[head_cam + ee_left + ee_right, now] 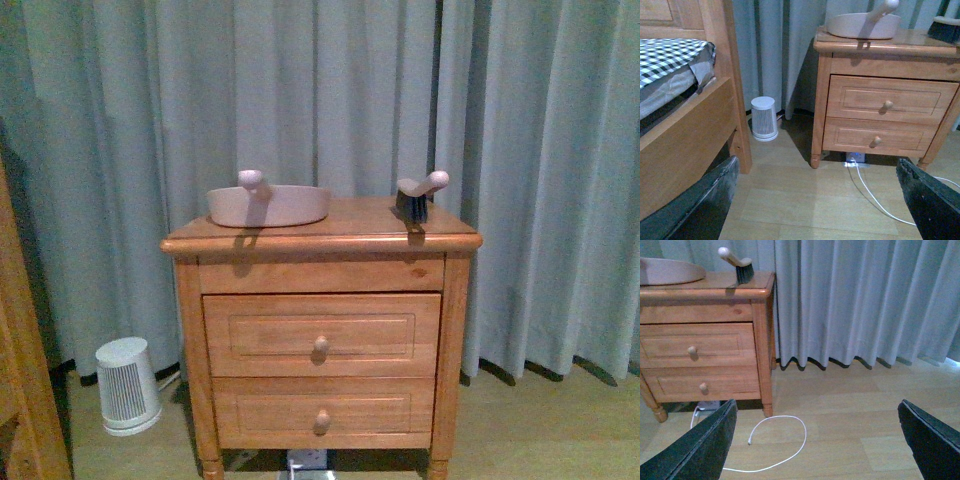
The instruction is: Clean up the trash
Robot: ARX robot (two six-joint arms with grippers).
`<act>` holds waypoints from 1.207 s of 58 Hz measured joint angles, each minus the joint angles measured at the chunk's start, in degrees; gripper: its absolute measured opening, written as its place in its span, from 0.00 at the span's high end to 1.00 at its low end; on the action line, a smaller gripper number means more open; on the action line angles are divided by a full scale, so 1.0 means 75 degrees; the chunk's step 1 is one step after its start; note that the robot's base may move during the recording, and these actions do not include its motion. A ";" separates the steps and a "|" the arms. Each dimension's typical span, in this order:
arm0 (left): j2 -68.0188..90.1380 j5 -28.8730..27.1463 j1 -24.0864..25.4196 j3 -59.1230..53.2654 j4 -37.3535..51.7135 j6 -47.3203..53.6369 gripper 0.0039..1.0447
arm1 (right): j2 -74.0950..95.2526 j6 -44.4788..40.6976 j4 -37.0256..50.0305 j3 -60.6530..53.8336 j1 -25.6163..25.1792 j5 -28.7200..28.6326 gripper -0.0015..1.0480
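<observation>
No trash shows in any view. A beige dustpan (268,204) and a hand brush (417,198) with black bristles sit on top of the wooden nightstand (320,330). The dustpan (863,24) also shows in the left wrist view, and the brush (738,266) in the right wrist view. My left gripper (820,202) hangs open over bare wood floor in front of the nightstand's left leg. My right gripper (817,440) is open above the floor to the right of the nightstand. Neither arm appears in the front view.
A white cable (775,440) loops on the floor from a power strip (856,159) under the nightstand. A small white heater (126,385) stands left of it. A wooden bed frame (690,130) with a checked mattress is at the left. Grey curtains (330,90) hang behind.
</observation>
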 joint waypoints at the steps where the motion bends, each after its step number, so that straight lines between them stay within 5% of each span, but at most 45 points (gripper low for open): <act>1: 0.0000 0.0000 0.0000 0.0000 0.0000 0.0000 0.07 | 0.0000 0.0000 0.0000 0.0000 0.0000 0.0000 0.07; 70: 0.0000 0.0000 0.0000 0.0000 0.0000 0.0000 0.07 | 0.0000 0.0000 0.0000 0.0000 0.0000 0.0000 0.07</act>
